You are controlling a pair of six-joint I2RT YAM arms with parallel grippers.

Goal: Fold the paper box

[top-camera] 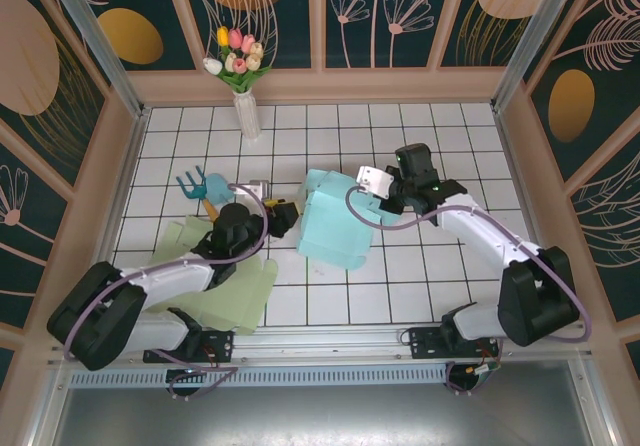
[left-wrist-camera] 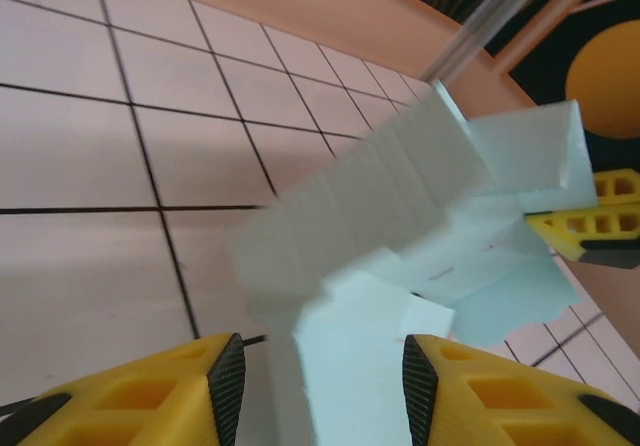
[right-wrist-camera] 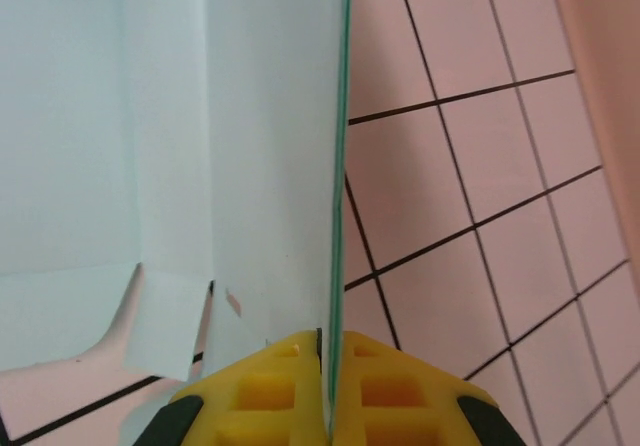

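Observation:
The paper box [top-camera: 335, 221], pale blue and partly formed, stands on the white tiled table mid-scene. My right gripper [top-camera: 385, 191] is at its upper right corner. In the right wrist view this gripper [right-wrist-camera: 330, 366] is shut on a thin upright wall of the box [right-wrist-camera: 270, 146], which runs edge-on between the yellow fingers. My left gripper [top-camera: 285, 216] is at the box's left side. In the left wrist view it [left-wrist-camera: 322, 386] stands open, with a box flap [left-wrist-camera: 360, 356] between the black pads [left-wrist-camera: 226, 386] and gaps on both sides.
A white vase of tulips [top-camera: 240, 76] stands at the back. A blue toy fork [top-camera: 195, 186] lies left of the left gripper. Pale green paper sheets [top-camera: 235, 291] lie under the left arm. Wooden walls [top-camera: 110, 196] bound the table on three sides.

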